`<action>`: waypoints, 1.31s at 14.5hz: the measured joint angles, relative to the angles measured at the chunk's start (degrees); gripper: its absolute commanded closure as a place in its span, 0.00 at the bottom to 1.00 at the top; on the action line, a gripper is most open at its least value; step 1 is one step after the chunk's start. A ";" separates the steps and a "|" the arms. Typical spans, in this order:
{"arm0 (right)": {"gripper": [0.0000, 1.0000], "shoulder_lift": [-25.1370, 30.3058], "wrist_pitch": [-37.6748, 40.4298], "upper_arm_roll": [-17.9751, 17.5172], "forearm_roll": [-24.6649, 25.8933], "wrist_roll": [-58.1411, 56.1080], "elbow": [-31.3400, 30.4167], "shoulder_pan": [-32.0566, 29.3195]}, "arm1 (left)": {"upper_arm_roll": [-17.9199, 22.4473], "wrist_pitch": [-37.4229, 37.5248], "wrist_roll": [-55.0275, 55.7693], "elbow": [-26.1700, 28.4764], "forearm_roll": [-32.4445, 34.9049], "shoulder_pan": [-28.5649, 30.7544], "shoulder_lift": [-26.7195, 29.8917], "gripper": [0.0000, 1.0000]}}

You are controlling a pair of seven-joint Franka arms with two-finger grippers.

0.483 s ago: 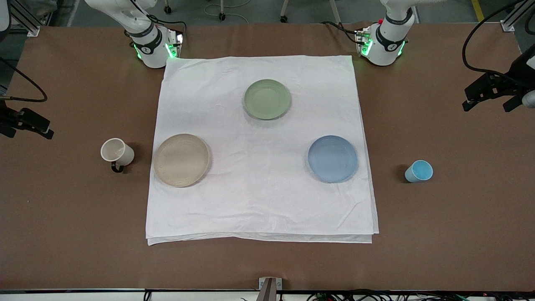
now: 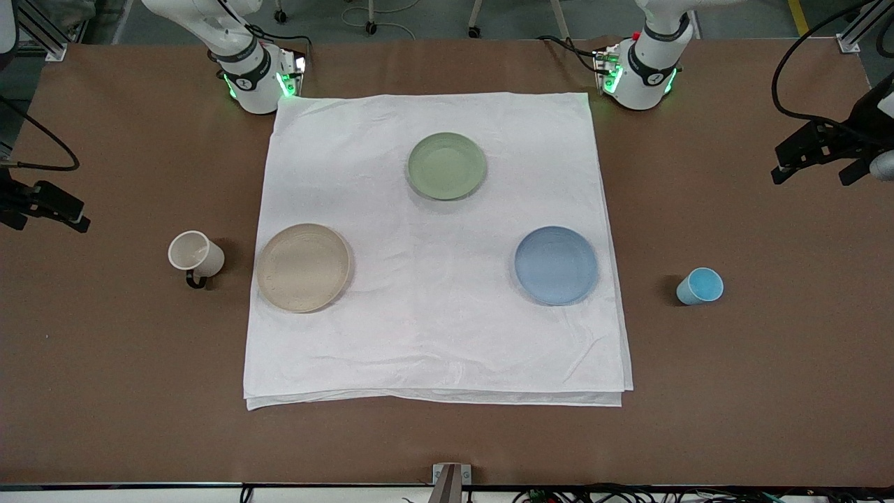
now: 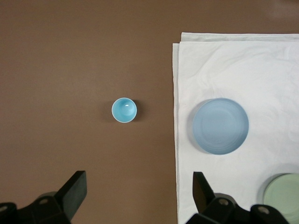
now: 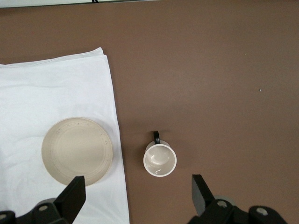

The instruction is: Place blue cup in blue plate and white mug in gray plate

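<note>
Cups stand outside the cloth, blue cup (image 2: 700,286) and white mug (image 2: 195,254), because neither wide-open left gripper (image 3: 139,195) nor right gripper (image 4: 138,197), both high above, has grasped yet.

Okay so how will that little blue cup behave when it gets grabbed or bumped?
The blue cup looks thin and plastic, so probably light and easily nudged. It tapers to a narrow base, so a sideways knock might tip it. Being round and handleless, it would likely roll once down.
</note>
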State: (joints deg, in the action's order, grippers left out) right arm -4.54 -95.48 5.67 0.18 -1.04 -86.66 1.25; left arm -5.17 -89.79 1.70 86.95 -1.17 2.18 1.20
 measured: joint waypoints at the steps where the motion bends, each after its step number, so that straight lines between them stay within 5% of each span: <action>1: 0.00 -0.13 -0.14 0.08 0.01 0.01 -0.50 -0.04 | 0.15 0.13 0.01 0.15 0.00 0.18 -0.16 0.00; 7: 0.00 -8.38 -13.08 0.36 0.03 0.02 -11.85 -0.54 | 0.44 -1.51 0.05 5.99 0.28 1.08 -6.02 0.00; 13: 0.00 -20.23 -19.07 0.33 0.04 -0.49 -13.11 -0.54 | 0.66 -23.00 0.07 19.51 2.28 2.06 -15.10 0.00; 19: 0.00 -26.02 -20.68 0.37 0.03 -2.29 -13.15 -0.84 | 0.66 -33.03 4.35 20.35 5.02 2.34 -23.64 0.00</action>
State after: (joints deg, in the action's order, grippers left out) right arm -30.56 -116.16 6.04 0.21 -3.33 -99.81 0.41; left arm -4.51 -122.82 6.05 107.30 3.85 4.52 -22.44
